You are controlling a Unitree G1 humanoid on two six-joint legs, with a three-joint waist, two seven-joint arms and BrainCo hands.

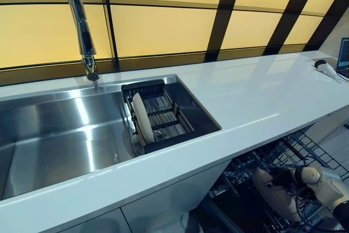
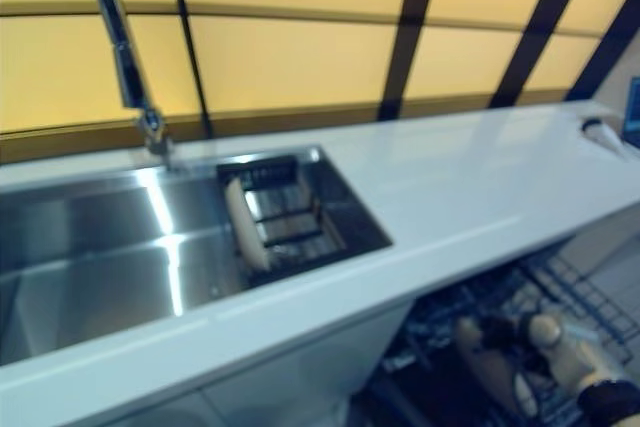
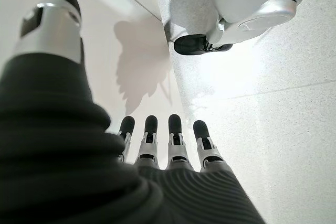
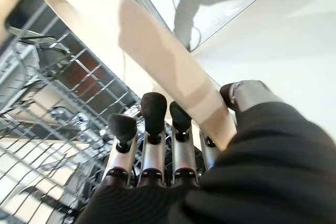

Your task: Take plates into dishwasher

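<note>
— While the right hand (image 4: 173, 150) pinches a cream plate (image 4: 142, 51) between thumb and fingers, where does it sit?
— Over the dishwasher rack (image 1: 305, 156), below the white counter (image 1: 256, 102).
— Other plates?
— One white plate (image 1: 142, 117) upright in the sink's black drainer (image 1: 163, 118).
— Left hand (image 3: 163, 145)?
— Fingers straight, empty, facing the floor.

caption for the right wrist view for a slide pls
Right robot hand pinches a beige plate above the dishwasher rack.
</note>
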